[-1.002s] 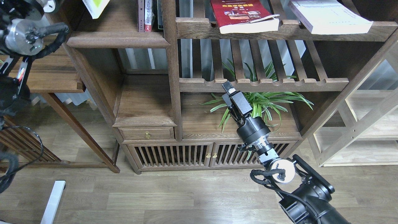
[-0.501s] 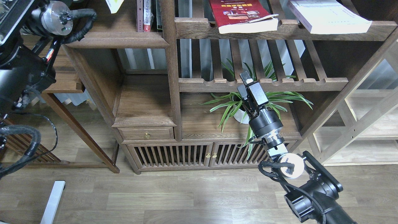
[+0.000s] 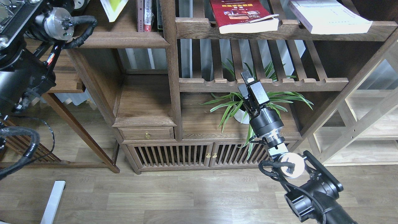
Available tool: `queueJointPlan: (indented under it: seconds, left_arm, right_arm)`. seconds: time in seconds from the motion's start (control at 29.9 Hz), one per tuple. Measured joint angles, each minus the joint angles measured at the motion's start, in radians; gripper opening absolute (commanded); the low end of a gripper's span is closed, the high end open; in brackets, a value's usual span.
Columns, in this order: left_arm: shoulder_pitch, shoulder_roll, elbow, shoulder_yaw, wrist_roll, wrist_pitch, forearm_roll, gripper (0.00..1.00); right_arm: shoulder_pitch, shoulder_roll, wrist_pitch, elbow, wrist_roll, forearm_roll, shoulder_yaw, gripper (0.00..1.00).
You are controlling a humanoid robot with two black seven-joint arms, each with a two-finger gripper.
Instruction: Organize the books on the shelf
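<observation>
The yellow-green book [image 3: 113, 7] hangs tilted above the left part of the dark-brown shelf [image 3: 121, 40], cut off by the top edge. My left arm [image 3: 56, 25] rises out of view at the top left, so its gripper is hidden. The red book [image 3: 242, 15] lies flat on the upper slatted rack and overhangs its front rail. The white book [image 3: 329, 17] lies flat further right on the same rack. My right gripper [image 3: 247, 77] points up in front of the lower slatted rail, holding nothing; its fingers cannot be told apart.
Several thin books [image 3: 144, 15] stand upright at the shelf's right end against the post. A potted green plant [image 3: 239, 112] sits behind my right wrist. A pale wooden shelving unit [image 3: 367, 130] stands at the right, and a brown side table [image 3: 62, 84] at the left.
My left arm has swung to the right, and the yellow-green book has moved right over the shelf. My right gripper has moved right and slightly up, then held still.
</observation>
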Motion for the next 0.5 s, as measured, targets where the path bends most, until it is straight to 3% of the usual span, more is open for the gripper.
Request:
queueJointPlan:
  seconds: [0.33,0.5]
  left_arm:
    - [-0.004,-0.017,0.058,0.005,-0.062,0.000,-0.014,0.20]
    - [-0.016,-0.030,0.084,0.024,-0.099,0.000,-0.041,0.11]
  right_arm:
    - [-0.002,-0.014,0.003,0.002,0.001,0.001,0.010,0.95]
    - [-0.004,-0.025,0.013,0.002,0.002,0.001,0.010,0.95]
